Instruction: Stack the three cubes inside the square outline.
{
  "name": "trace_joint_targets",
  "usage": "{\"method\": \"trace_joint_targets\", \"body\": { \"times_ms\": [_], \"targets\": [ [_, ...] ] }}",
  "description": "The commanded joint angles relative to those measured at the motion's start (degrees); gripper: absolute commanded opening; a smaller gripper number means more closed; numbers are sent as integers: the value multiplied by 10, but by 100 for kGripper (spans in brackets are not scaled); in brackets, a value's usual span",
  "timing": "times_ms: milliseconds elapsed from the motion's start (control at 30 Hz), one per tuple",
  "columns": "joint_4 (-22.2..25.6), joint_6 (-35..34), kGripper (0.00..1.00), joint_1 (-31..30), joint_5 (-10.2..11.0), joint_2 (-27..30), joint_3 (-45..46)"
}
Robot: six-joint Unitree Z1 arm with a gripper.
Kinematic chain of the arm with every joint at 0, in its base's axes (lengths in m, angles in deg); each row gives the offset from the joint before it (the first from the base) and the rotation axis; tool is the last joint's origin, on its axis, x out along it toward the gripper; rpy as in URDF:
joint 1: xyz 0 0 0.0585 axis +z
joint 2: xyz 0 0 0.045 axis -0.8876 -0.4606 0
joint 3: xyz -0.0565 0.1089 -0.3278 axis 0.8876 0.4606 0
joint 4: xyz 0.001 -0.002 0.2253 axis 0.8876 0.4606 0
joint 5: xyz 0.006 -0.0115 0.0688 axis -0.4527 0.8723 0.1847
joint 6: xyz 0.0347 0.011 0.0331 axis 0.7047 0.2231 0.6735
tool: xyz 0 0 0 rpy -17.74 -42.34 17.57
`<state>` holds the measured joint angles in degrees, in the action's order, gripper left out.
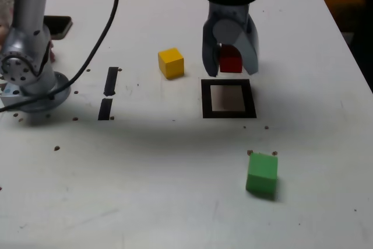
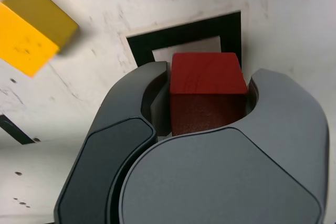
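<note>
Nearest me on the table (image 1: 175, 202) I see the green cube (image 1: 261, 173), alone and well apart from everything else. Farther back lies the square outline (image 1: 228, 98), its white centre bare. Just beyond its far edge my tool (image 1: 231, 69) hangs with its jaws clamped on the red cube (image 1: 231, 60); in the wrist view that cube (image 2: 207, 90) sits between the two fingers, over the outline's border (image 2: 173, 38). The yellow cube (image 1: 171, 63) rests on the table toward the exterior view's left of the tool, apart from the outline.
</note>
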<state>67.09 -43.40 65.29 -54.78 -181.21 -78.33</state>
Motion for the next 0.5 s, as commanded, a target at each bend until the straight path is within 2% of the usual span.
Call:
{"method": "trace_joint_targets", "body": {
  "times_ms": [0, 200, 467],
  "targets": [
    [-8, -19, 24, -12, 4, 8, 5],
    [-36, -83, 25, -36, 18, 9, 47],
    [-42, -100, 26, -39, 10, 9, 62]
  ]
}}
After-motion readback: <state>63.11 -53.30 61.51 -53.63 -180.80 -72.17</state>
